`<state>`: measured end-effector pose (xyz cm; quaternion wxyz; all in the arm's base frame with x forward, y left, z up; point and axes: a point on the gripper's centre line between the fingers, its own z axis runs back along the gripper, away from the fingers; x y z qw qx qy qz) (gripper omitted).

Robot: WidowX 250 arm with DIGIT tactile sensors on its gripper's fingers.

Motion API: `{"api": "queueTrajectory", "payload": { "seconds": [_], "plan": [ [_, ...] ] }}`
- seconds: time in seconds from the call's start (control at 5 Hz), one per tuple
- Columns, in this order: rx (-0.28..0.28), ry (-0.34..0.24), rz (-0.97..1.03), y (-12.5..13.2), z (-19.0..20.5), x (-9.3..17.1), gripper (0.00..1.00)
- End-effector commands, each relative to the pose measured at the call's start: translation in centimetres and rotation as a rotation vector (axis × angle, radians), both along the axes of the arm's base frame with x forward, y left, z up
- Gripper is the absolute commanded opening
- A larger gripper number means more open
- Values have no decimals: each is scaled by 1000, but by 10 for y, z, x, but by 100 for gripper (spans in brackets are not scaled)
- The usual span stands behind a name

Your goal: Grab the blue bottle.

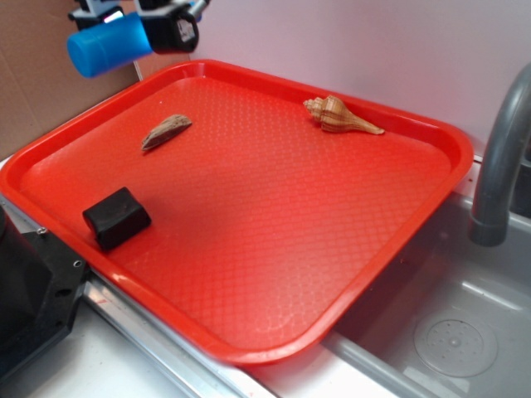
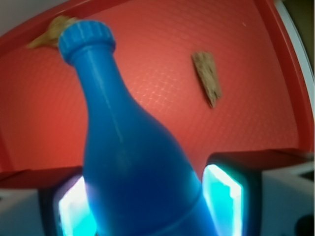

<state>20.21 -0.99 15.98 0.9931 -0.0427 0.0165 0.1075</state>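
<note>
Gripper (image 1: 158,25) pinches the blue bottle (image 1: 109,44) between both fingers, raised above the red tray's (image 1: 249,352) left part. Bottle apparently unlabelled.

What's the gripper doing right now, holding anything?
Gripper: closed on the blue bottle, held in the air above the red tray.

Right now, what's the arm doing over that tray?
The gripper is shut on the blue bottle and holds it in the air above the left part of the red tray, so the grab looks done. On the tray lie a seashell, a brown flat piece and a black block, none touched. The sink sits to the tray's right.
</note>
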Motion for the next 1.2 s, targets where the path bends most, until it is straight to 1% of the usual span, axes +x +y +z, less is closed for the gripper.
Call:
{"api": "queueTrajectory", "payload": {
  "seconds": [0.0,0.4,0.6,0.8,1.0],
  "plan": [
    [94,-158,-79,7,60,7,0],
    [98,-201,-98,4,79,10,0],
    [111,-225,-104,0,85,7,0],
    [108,-225,-107,-2,85,6,0],
    [101,-213,-103,-1,83,7,0]
  ]
}}
